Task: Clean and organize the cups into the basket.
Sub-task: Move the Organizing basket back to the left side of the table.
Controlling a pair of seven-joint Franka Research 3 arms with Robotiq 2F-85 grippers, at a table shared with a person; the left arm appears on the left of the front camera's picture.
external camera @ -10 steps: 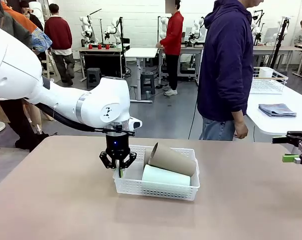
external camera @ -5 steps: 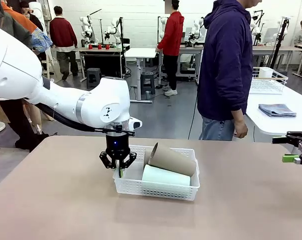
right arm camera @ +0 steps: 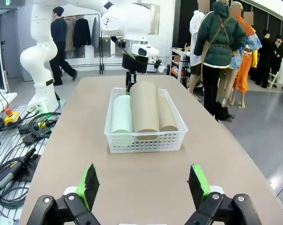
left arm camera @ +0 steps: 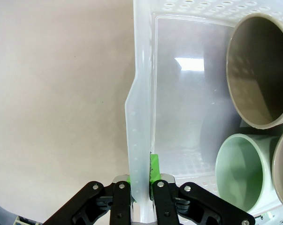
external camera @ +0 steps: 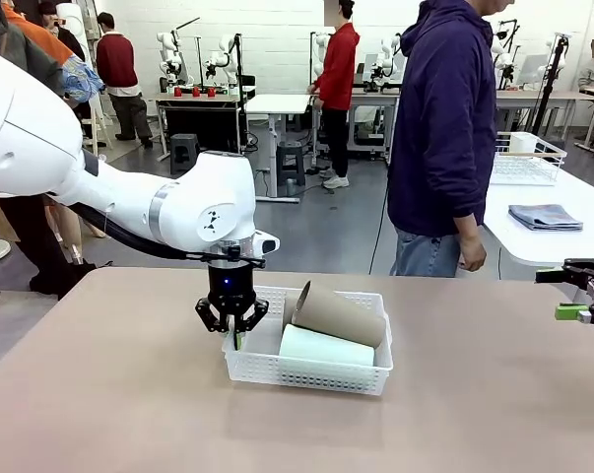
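With my left gripper (left arm camera: 141, 197) clamped on the left rim of the white mesh basket (external camera: 306, 370), which holds the cups (external camera: 326, 330) at mid-table, I hold still; right gripper (right arm camera: 143, 185) waits spread wide.

One basket (external camera: 306, 372) on the surface (external camera: 119, 394). Three cups lie inside the basket: one mint cup (right arm camera: 121, 114) and two brown-tan. The upper brown-tan cup (right arm camera: 144, 107) rests on the other two, and the lower brown-tan cup (right arm camera: 167, 115) lies against the basket wall opposite the mint one. Two hands: left hand (external camera: 233, 330) at the basket's end wall, right hand (right arm camera: 143, 180) well apart from the basket. Several people are beyond the basket.
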